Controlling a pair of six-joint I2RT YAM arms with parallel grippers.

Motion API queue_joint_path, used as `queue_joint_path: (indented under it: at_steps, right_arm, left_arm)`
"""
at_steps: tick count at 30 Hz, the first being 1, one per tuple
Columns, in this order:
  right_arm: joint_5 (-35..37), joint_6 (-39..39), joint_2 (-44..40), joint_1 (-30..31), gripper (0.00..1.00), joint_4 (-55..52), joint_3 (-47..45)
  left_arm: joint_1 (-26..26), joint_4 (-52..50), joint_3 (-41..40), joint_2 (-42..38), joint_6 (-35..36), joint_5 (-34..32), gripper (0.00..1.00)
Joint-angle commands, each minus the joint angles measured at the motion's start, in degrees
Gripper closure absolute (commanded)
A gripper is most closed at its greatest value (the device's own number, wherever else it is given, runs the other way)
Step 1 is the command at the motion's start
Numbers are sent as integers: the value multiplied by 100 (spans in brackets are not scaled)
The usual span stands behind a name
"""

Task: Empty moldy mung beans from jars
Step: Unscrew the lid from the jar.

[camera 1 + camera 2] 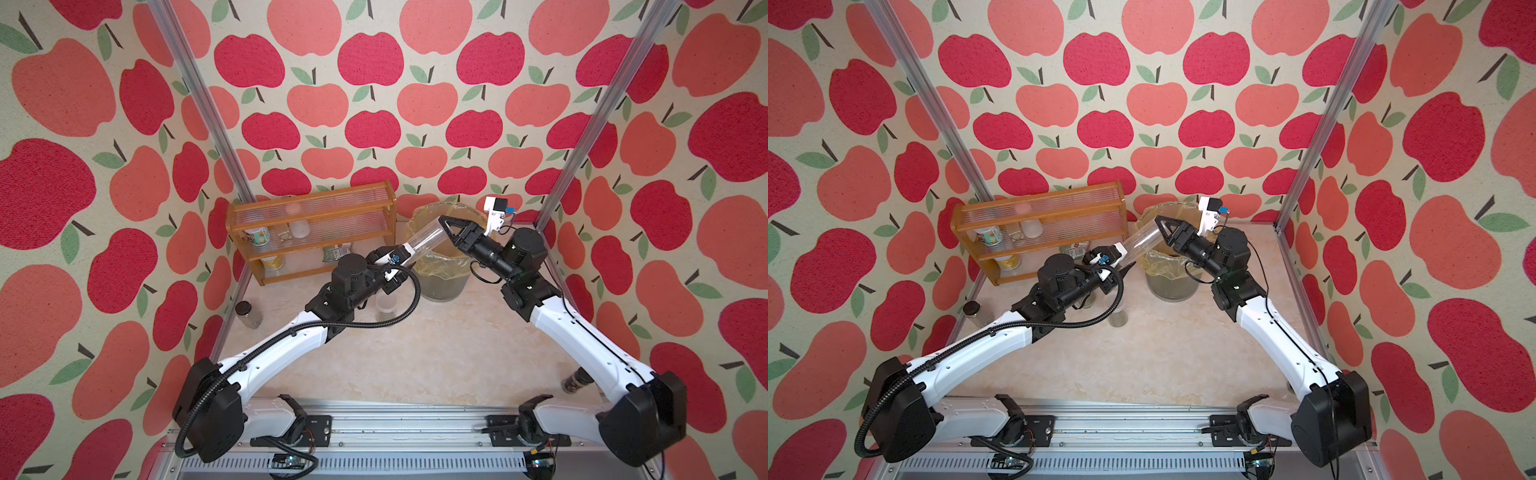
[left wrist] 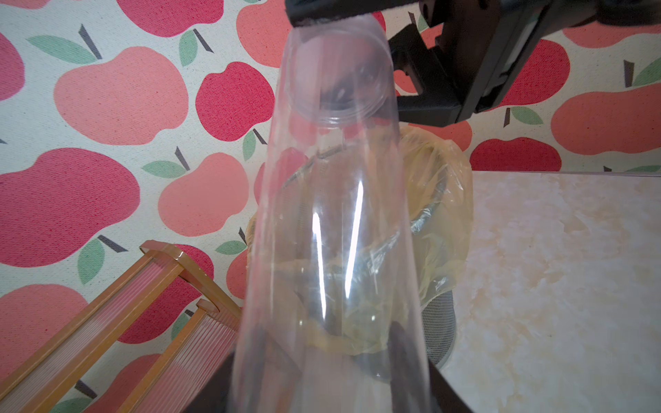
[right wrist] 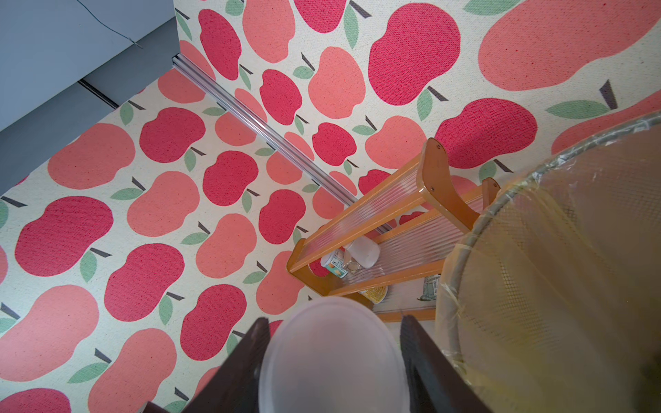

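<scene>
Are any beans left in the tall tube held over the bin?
No, the left wrist view shows the tube clear along its whole length, with the lined bin visible straight through its walls.

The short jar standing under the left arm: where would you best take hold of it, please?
Probably its clear wall, midway up, approached level from the robot's side: the jar stands upright, round and straight-sided, with bare table on that side.

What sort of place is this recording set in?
Probably a staged robot test cell rather than a real kitchen: apple-print fabric walls stretch between aluminium frame posts around a marble-look tabletop. A wooden rack and a bag-lined bin give it a pantry dressing.
</scene>
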Motion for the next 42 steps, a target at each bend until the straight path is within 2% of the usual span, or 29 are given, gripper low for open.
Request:
queue_joint_path:
  at_steps: [1,6,12,14,22,25,30,32,35,38,42]
  right_arm:
    - [-338,34,17,49,55,351,25]
    - [-426,-17,22,54,56,737,-76]
    - [-453,-37,30,53,56,1353,-280]
    - [-484,1,36,52,56,1609,-339]
    - [-580,159,208,92,56,2617,-487]
    - [-567,208,284,94,55,2561,-435]
    - [-554,120,300,93,40,2223,-254]
    - [-413,49,197,64,25,2065,-241]
    - [-243,-82,-74,-42,14,1652,-214]
    - [50,-389,-435,-92,11,776,-120]
    - [211,-577,-728,-80,11,-221,139]
  left_arm:
    - [99,-102,467,30,-649,141,58]
    - [440,-883,1030,14,-1924,632,58]
    - [1160,-815,1082,-210,-3638,1460,58]
    - [1284,-684,1016,-260,-3854,1620,58]
    - [1319,-618,1023,-322,-3947,2125,58]
    - [1256,-704,1037,-379,-3758,2098,58]
    - [980,-907,1013,-463,-2977,1916,57]
    - [901,-873,940,-491,-2696,1889,57]
    - [780,-776,769,-566,-2157,1658,57]
    - [660,-536,542,-654,-1587,1299,57]
    - [152,-449,343,-608,-209,485,56]
